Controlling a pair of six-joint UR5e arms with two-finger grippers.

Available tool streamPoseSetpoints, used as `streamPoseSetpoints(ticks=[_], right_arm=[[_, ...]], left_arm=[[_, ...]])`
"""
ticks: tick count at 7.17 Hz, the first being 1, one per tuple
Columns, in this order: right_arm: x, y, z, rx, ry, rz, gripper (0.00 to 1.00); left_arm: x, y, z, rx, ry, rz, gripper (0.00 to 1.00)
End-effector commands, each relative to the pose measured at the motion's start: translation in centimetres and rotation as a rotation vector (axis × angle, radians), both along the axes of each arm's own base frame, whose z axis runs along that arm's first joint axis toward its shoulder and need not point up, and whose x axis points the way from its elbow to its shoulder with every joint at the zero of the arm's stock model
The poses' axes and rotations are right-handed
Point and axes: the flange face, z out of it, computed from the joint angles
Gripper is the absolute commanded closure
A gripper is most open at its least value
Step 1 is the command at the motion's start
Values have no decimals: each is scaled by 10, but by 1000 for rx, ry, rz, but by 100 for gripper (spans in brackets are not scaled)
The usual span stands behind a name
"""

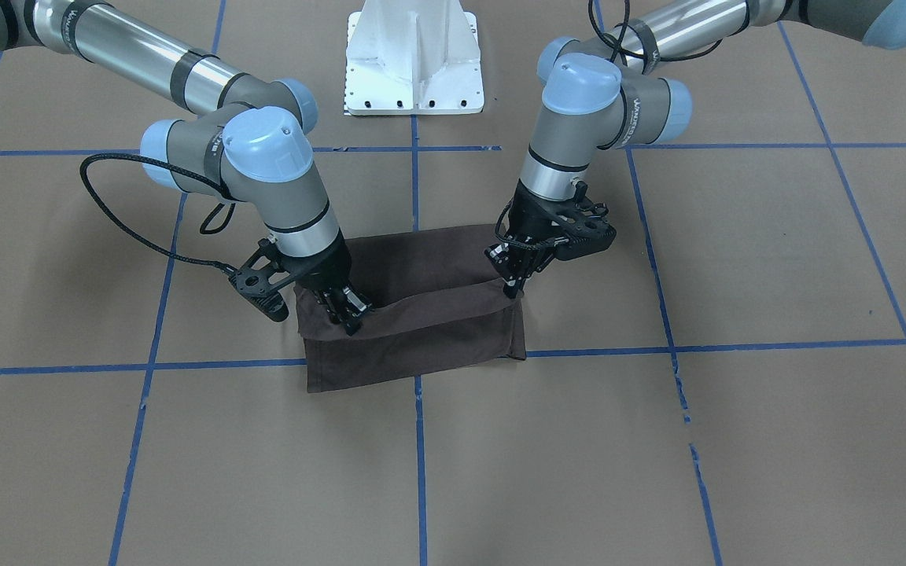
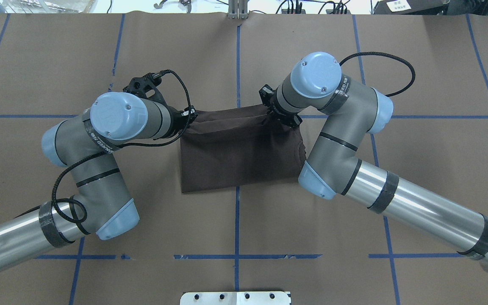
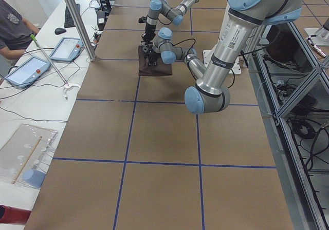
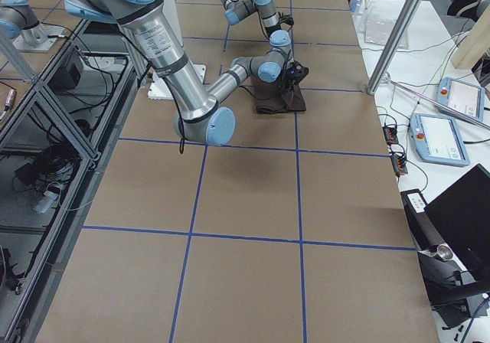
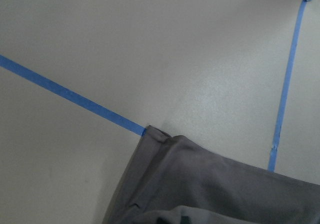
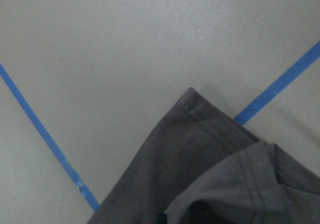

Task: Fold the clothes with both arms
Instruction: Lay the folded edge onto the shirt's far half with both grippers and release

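Hemmed T-shirt point(image 6: 200, 154) cloth fills the bottom of both wrist views, right under the cameras; no fingers in shot there.

Front view: right gripper point(image 1: 349, 313) and left gripper point(image 1: 513, 284) both have fingers drawn narrow, each pinching one end of the upper layer's edge, brought over from the robot's side. That edge is up off the table point(image 1: 736, 259) and sags slightly between the two grips, so I read both as really holding cloth. Overhead can't confirm, the wrists cover the fingertips.

From the grips the lifted layer runs back down toward the robot's side. The rest lies flat beneath and shows out on the operators' side, a compact dark rectangle between the arms. It sits mid-table over a crossing of blue tape point(image 1: 618, 347), well short of the white pedestal base point(image 1: 414, 71). Wrist views show two lower-layer corners flat on the paper, each by a tape line.

Step, my read: mid-fold, robot-side edge already carried over toward the operators' side and about to be laid down.

Next move needs:
- both grippers travelling together at the same height, or the sag grows and the fold skews
- enough lift to clear the lower layer without dragging it
- lifted edge landing square on the far edge, then release

Risk: thin pinch, so a corner could slip out.
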Motion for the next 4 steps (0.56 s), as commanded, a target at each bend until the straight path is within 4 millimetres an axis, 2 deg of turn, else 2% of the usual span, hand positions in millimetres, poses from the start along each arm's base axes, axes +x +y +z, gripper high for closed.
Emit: streamPoseSetpoints(ticks=[1, 2, 3, 4], right_arm=[[-13, -46, -15, 15, 43, -7, 0], [1, -66, -7, 21, 52, -65, 0], [9, -68, -16, 27, 26, -95, 0], [13, -64, -28, 44, 9, -101, 0]], left_arm=[[-5, -43, 5, 38, -68, -12, 1], [-25, -78, 12, 50, -106, -41, 0], [-23, -87, 23, 47, -129, 2, 0], [-25, -88, 21, 49, -122, 19, 0]])
